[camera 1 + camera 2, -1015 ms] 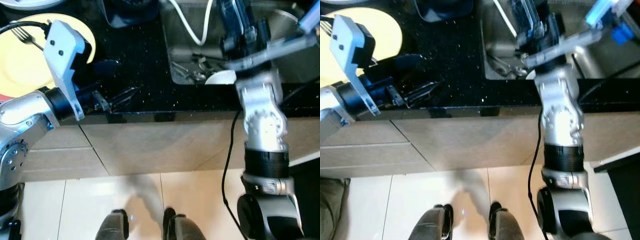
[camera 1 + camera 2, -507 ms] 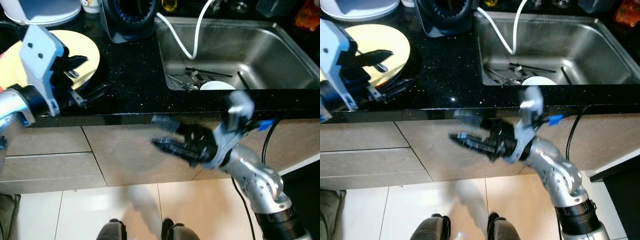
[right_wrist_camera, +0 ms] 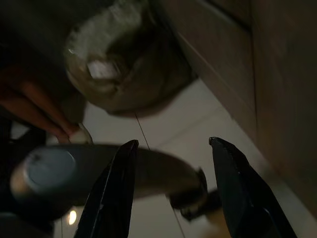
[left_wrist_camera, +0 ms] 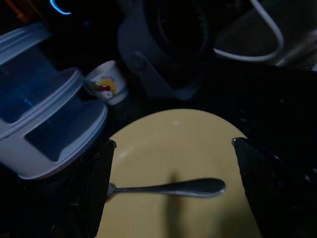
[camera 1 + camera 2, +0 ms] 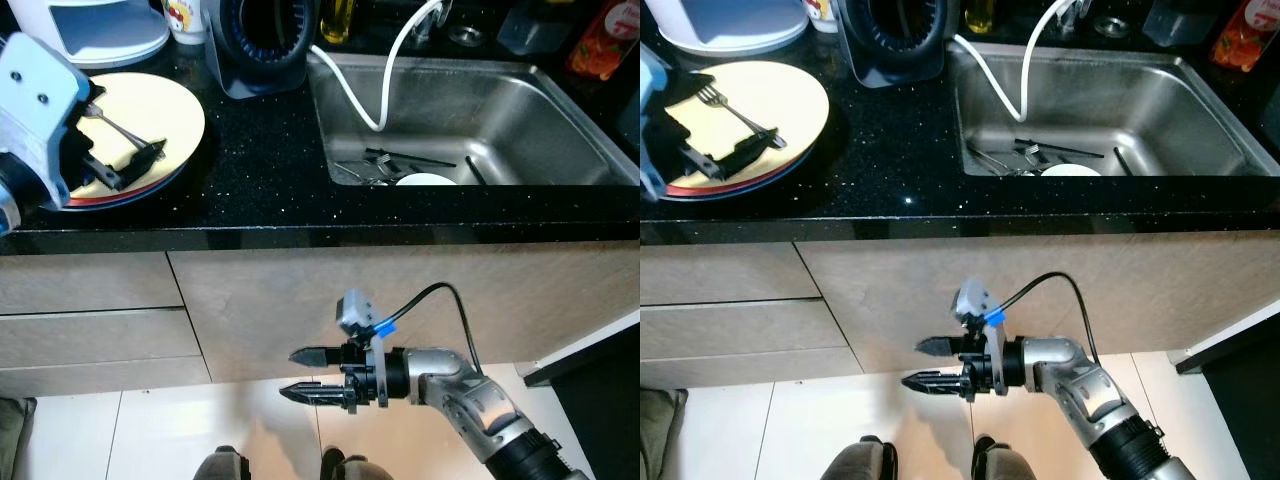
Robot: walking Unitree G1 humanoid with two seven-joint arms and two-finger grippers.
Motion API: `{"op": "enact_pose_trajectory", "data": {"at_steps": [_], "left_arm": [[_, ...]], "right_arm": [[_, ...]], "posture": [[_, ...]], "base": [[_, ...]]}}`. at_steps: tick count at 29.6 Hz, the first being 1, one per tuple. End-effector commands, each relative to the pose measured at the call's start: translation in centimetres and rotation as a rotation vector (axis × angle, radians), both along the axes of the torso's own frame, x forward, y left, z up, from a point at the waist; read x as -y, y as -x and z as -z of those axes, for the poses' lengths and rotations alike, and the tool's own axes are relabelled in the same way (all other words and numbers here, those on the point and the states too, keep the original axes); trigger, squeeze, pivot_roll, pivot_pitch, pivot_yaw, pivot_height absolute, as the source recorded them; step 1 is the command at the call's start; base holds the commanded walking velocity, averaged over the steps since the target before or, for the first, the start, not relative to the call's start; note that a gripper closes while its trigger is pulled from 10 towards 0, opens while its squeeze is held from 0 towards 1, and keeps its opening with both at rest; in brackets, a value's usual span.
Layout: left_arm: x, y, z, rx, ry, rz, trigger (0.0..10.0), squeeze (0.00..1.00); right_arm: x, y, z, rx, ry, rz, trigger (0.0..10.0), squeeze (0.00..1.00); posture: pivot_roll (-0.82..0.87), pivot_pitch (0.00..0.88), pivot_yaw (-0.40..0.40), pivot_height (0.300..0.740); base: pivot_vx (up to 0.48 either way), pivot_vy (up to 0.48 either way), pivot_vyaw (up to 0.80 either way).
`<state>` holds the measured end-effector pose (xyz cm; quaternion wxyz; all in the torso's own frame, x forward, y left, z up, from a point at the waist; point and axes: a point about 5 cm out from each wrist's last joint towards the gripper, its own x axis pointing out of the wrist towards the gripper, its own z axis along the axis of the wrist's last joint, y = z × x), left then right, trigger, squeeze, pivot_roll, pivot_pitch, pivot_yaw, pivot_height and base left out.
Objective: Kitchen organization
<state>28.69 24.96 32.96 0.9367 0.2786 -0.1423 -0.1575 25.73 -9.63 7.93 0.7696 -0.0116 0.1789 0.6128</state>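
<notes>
A fork (image 5: 118, 126) lies on a yellow plate (image 5: 175, 112) stacked on a red-rimmed plate, at the left of the black counter (image 5: 270, 170). My left gripper (image 5: 125, 165) hovers low over the plate's near side, open; in the left wrist view the fork (image 4: 168, 188) lies between its spread fingers (image 4: 94, 188), untouched. My right gripper (image 5: 292, 373) hangs below the counter edge in front of the cabinet (image 5: 260, 300), pointing left, open and holding nothing. The steel sink (image 5: 560, 110) holds loose cutlery (image 5: 375, 165) and a white dish (image 5: 427, 181).
A white hose (image 5: 375, 90) runs into the sink. A black appliance (image 5: 265, 40), a white container (image 5: 100, 30) and a printed cup (image 4: 106, 87) stand behind the plate. Bottles (image 5: 595, 40) line the back right. A bag (image 3: 114, 69) sits on the tiled floor.
My right arm swung from above the sink down below the counter front. My left gripper went from the counter edge back over the yellow plate. The camera tilted too.
</notes>
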Motion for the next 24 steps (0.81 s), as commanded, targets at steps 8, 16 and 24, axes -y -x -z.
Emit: {"op": "enact_pose_trajectory", "data": {"at_steps": [8,16,24], "left_arm": [[0.2,-2.5,1.4,-0.001,0.421,-0.042,10.0,0.00],[-0.5,-3.7,0.5,0.009,0.857,0.009,10.0,0.00],[-4.1,-4.2,0.1,0.004,1.206,-0.127,10.0,0.00]], "right_arm": [[0.6,0.7,2.9,-0.013,0.126,0.020,10.0,0.00],[0.9,0.3,3.1,0.017,0.141,0.032,10.0,0.00],[1.2,0.0,3.2,0.039,0.164,0.042,10.0,0.00]], "posture": [[0.15,0.116,-0.057,0.740],[0.14,0.117,-0.064,0.740],[0.14,0.114,-0.064,0.740]], "base": [[0.000,0.000,0.00],[0.000,0.000,0.00],[0.000,0.000,0.00]]}}
